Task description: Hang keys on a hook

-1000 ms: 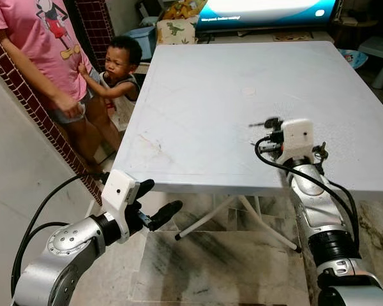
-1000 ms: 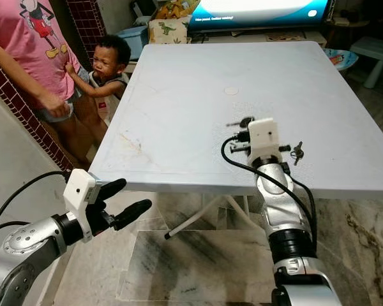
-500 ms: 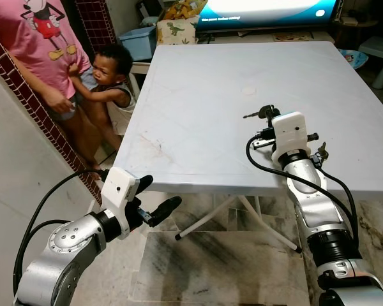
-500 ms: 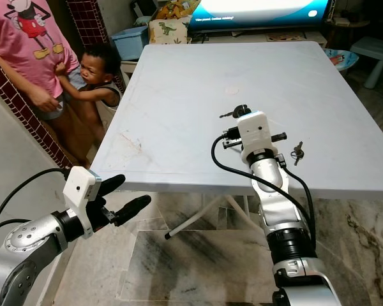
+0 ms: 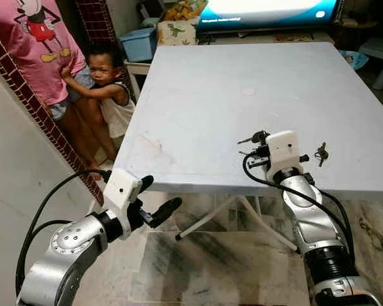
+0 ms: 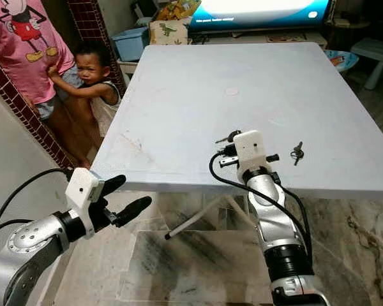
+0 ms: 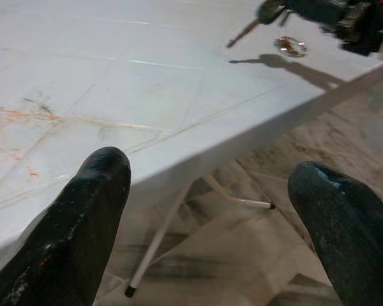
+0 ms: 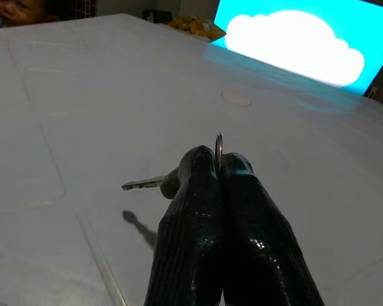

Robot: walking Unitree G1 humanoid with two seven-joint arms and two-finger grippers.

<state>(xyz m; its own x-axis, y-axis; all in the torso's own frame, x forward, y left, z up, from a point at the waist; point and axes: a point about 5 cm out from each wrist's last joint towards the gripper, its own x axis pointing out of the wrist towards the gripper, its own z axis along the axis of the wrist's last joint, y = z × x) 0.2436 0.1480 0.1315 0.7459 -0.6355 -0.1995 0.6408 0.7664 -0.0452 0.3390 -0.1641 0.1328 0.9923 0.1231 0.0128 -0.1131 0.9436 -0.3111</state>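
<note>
Here the right gripper [image 8: 218, 167] is pinched fully closed on the ring of a key [image 8: 147, 184], the two black fingers [image 8: 195, 223] pressed together with the ring edge showing between their tips and the blade sticking out sideways, clear of the white table [image 5: 198, 89]. In the head views the same key [image 5: 254, 137] hangs just above the near part of the tabletop, at about 6 o'clock from the table's middle. A second small bunch of keys [image 5: 321, 152] lies flat on the table at 3 o'clock from the gripper, near it but apart. The left gripper [image 5: 154, 199] sits below the near table edge, at 8 o'clock from the right one; its fingers [image 7: 83, 217] are spread wide and touch nothing.

Judged step: the pick-up is done and the carry is in hand. No hook can be made out, so the next move likely calls for turning to find one, then presenting the ring opening squarely to its tip. The thin ring is held only by its edge and may twist or slip in transit.

Two people [image 5: 70, 70] stand at 10 o'clock from the table, beside a brick-patterned wall.
</note>
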